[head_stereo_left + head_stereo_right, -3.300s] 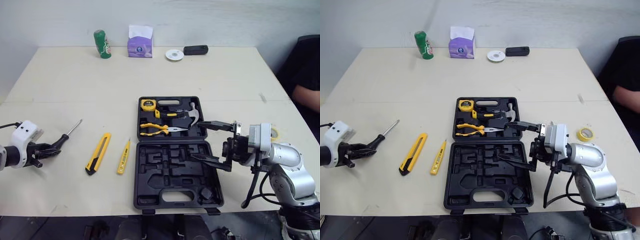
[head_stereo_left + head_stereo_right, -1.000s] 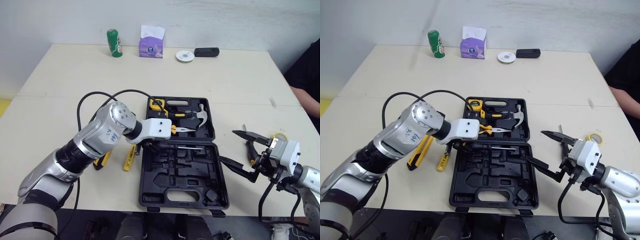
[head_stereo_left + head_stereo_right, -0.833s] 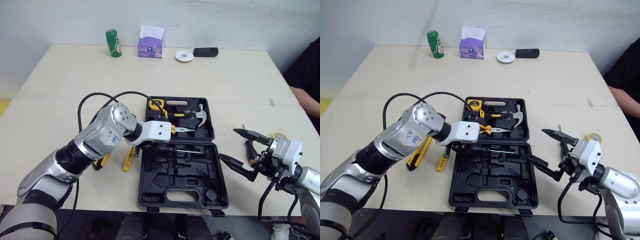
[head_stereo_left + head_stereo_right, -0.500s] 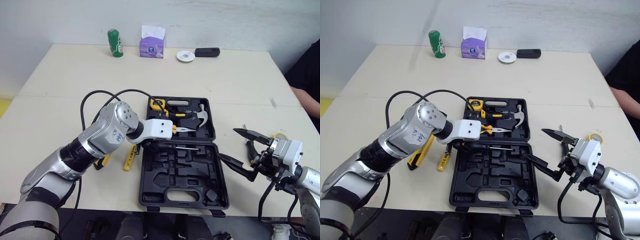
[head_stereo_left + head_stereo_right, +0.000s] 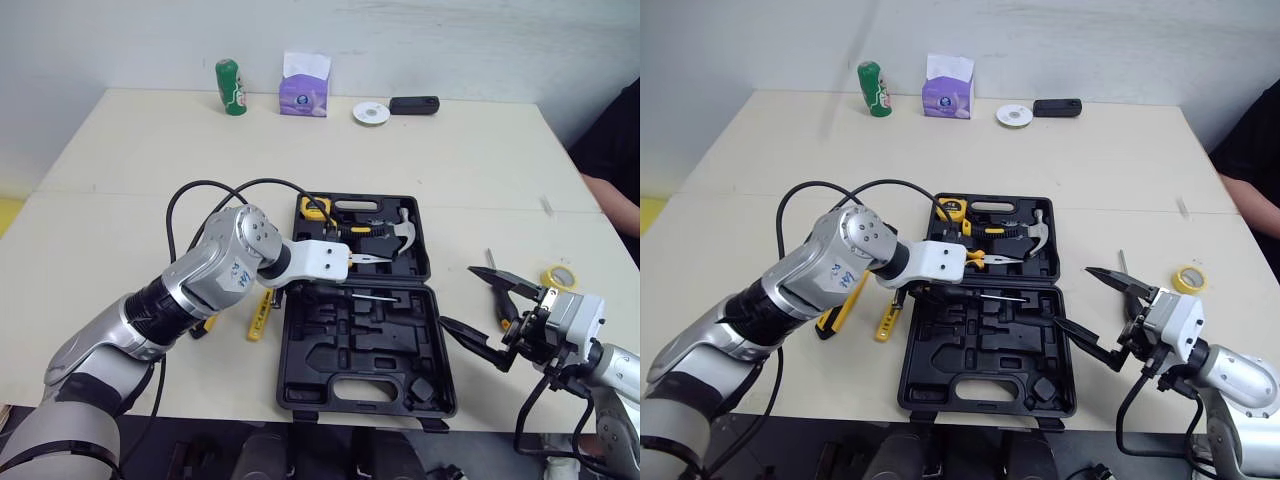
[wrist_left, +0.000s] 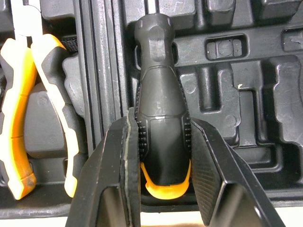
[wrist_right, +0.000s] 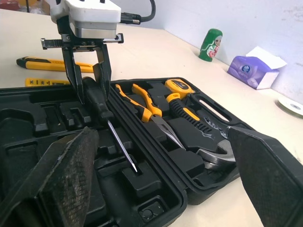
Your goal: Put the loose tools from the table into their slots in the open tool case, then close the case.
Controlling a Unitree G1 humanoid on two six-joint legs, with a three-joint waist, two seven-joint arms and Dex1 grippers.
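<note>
Beige table carries open tool case. Screwdriver lies in near half just beside hinge, long axis across case, handle leftward, tip rightward. Left gripper clamped on black handle. Right gripper spread wide at case's right edge, empty.

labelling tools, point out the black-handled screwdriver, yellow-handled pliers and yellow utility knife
black-handled screwdriver (image 6: 161, 127), left wrist view, mid handle
yellow-handled pliers (image 6: 19, 118), left wrist view, one handle
yellow utility knife (image 7: 52, 64), right wrist view, body
</note>
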